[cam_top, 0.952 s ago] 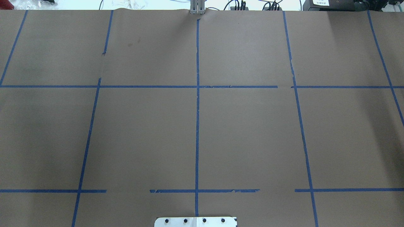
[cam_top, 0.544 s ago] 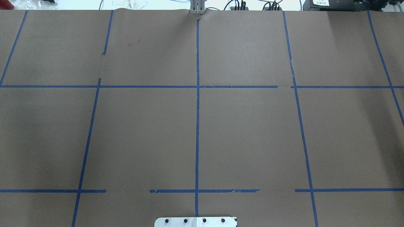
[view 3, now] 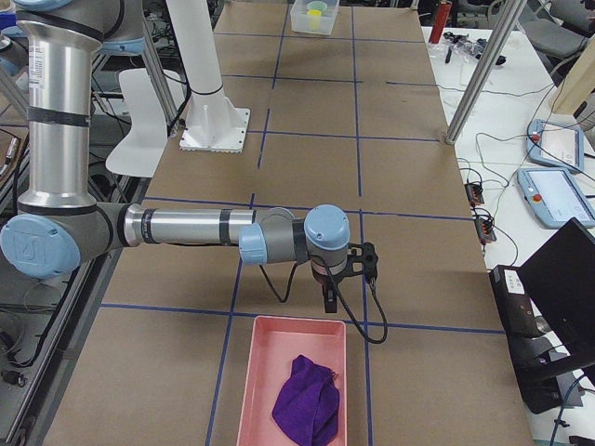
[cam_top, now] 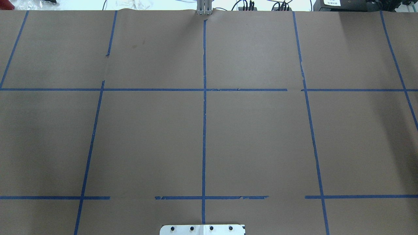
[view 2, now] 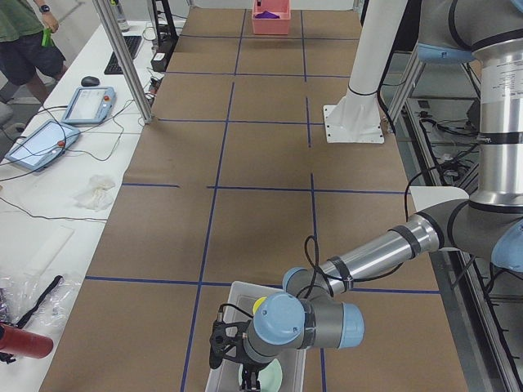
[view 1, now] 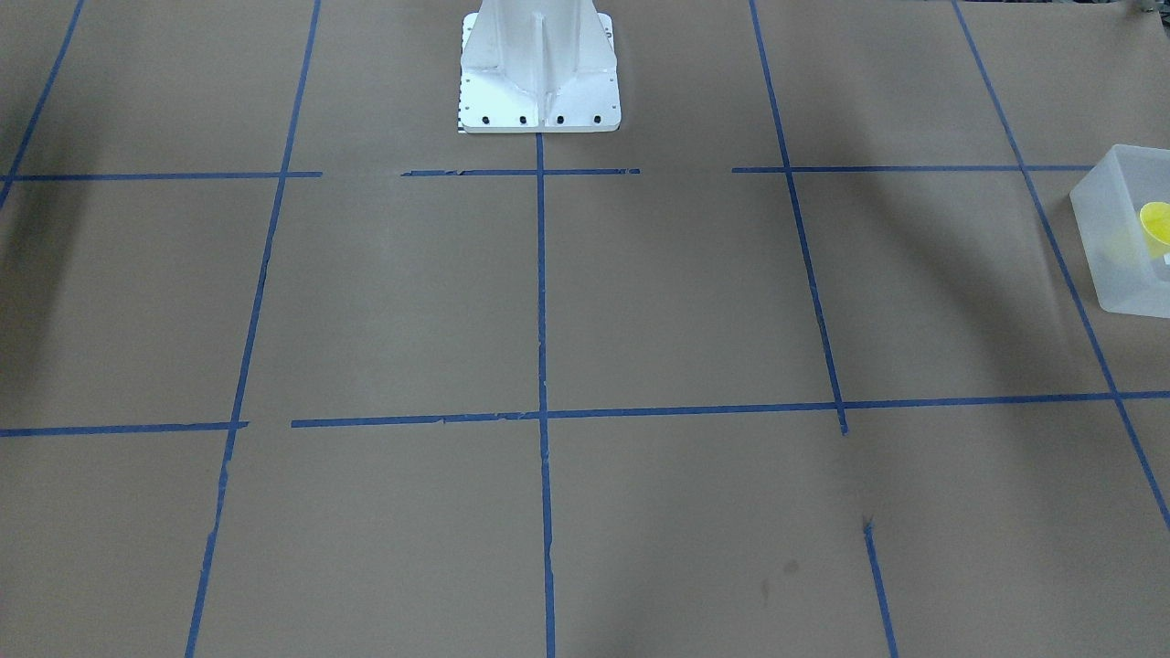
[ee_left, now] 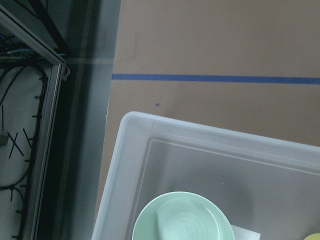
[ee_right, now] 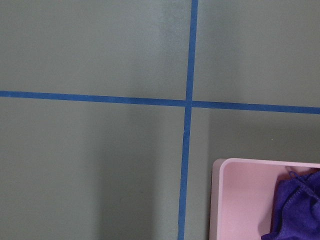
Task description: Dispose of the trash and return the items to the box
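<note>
The frosted-white box (view 1: 1108, 239) stands at the table's end on my left side. The yellow cup (view 1: 1156, 222) stands inside it. In the left wrist view the mint-green bowl (ee_left: 182, 219) lies in the box (ee_left: 131, 150), with a sliver of the cup (ee_left: 315, 236) at the bottom right corner. My left gripper (view 2: 243, 369) hangs over the box (view 2: 242, 292) and the bowl (view 2: 271, 376); I cannot tell if it is open. My right gripper (view 3: 332, 297) hovers over bare table just short of a pink tray (view 3: 260, 372); I cannot tell its state.
The pink tray (ee_right: 240, 200) at the table's other end holds a purple cloth (ee_right: 299, 205). The white robot base (view 1: 539, 73) stands at the middle of the table's robot side. Blue tape lines (cam_top: 204, 98) cross the brown paper cover.
</note>
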